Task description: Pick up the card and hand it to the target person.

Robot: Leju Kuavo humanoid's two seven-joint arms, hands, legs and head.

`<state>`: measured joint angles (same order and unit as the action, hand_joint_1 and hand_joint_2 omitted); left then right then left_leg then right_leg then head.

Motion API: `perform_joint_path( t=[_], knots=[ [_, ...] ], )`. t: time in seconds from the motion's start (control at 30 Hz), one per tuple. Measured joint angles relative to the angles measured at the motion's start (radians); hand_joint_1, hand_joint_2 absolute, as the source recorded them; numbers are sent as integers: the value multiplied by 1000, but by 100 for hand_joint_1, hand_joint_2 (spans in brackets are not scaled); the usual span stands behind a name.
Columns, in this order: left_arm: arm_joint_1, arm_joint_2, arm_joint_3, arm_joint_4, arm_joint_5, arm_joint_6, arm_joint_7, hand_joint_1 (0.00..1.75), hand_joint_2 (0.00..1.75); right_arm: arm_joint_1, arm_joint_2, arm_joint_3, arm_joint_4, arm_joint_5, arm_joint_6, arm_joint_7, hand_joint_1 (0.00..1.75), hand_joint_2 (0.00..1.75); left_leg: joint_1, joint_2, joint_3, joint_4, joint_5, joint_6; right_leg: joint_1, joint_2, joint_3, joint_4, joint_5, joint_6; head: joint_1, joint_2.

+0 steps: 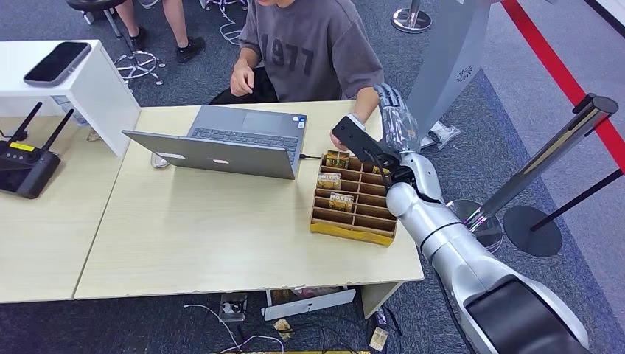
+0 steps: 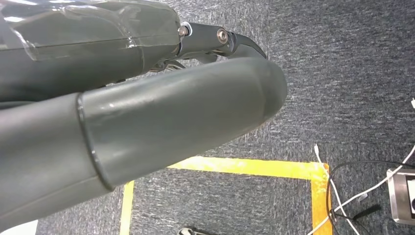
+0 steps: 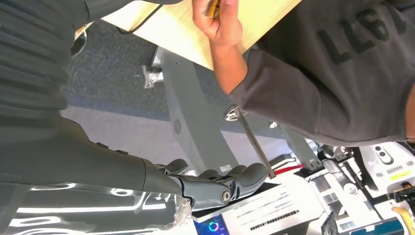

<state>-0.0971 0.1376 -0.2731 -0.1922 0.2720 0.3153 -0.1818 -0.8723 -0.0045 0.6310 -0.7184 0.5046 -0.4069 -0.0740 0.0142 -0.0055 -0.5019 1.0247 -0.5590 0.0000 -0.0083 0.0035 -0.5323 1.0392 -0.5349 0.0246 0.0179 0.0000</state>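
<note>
A person in a grey shirt (image 1: 313, 48) sits at the far side of the table (image 1: 206, 236). In the right wrist view the person's hand (image 3: 218, 24) pinches a small golden card (image 3: 213, 7) over the table edge. My right hand (image 1: 394, 114) is raised beside that hand, just past the wooden card box (image 1: 354, 221), with its fingers (image 3: 220, 185) apart and nothing in them. More cards (image 1: 329, 179) lie in the box's compartments. My left hand (image 2: 147, 122) hangs over the carpet and holds nothing.
An open grey laptop (image 1: 236, 140) stands left of the box, cabled at its side. A black router (image 1: 26, 162) sits on the left table, and a phone (image 1: 57, 63) lies on a white stand. Barrier posts (image 1: 545, 158) and a grey pillar (image 1: 449, 59) stand on the right.
</note>
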Motion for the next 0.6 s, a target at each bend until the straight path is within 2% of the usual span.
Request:
perform_joint_path(
  t=[0.2, 0.4, 0.6],
  knots=[
    [1, -1, -3, 0, 8, -2, 12, 0, 0, 55, -7, -16, -83, -100, -47, -14, 0, 175, 0, 0, 1, 0, 0, 0, 0, 0, 0, 0, 0, 0, 0, 0],
    [3, -2, -4, 0, 27, 7, 23, 0, 0, 162, -40, -64, -258, -234, -75, -4, 0, 175, 0, 0, 1, 0, 0, 0, 0, 0, 0, 0, 0, 0, 0, 0],
    [5, -3, -4, 0, 45, 12, 26, 0, 0, 288, -74, -101, -447, -283, -94, 20, 0, 175, 0, 0, 1, 0, 0, 0, 0, 0, 0, 0, 0, 0, 0, 0]
  ],
)
